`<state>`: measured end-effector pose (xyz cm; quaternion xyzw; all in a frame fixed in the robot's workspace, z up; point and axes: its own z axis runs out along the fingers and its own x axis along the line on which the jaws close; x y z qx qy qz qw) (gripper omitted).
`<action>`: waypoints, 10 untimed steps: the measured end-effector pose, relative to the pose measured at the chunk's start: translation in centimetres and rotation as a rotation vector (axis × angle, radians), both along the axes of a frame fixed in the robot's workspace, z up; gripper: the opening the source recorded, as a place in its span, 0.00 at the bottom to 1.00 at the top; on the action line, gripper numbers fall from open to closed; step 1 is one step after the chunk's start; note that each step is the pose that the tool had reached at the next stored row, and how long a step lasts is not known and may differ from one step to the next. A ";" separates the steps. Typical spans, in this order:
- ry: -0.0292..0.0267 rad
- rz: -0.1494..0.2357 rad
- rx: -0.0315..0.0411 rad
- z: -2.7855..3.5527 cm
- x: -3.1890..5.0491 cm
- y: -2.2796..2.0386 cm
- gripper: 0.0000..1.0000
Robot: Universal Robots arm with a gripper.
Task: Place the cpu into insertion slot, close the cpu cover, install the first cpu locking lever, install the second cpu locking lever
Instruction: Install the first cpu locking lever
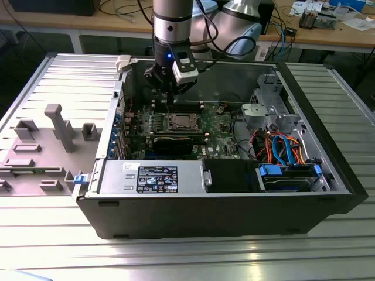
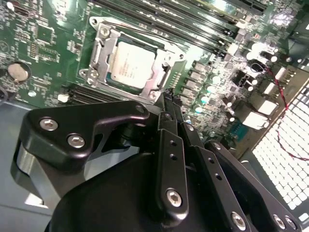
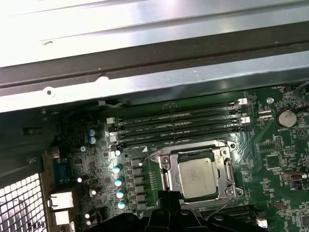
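Ribbed metal table (image 1: 176, 257), open computer case (image 1: 205, 218): my fingers (image 2: 170, 150), pressed together and empty, hover just beside the socket, where the cpu (image 3: 197, 178) sits under the lowered cpu cover (image 3: 165, 175); closed, I judge, to give one slim tip for the frame's edge

Ribbed metal table (image 1: 328, 252); wooden bench (image 1: 340, 36) behind, cluttered with cables (image 1: 114, 9).

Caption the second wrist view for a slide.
Gripper beside the cpu cover, which lies closed over the cpu on the motherboard.
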<state>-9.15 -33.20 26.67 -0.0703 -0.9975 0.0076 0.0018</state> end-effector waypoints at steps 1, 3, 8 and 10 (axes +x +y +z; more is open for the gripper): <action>0.0000 0.003 0.0002 -0.01 -0.38 0.00 0.11; 0.0000 0.005 0.0002 -0.01 -0.65 0.00 0.11; -0.0001 0.012 0.0011 -0.01 -1.49 0.00 0.11; -0.0006 0.015 0.0033 0.01 -1.67 0.00 0.11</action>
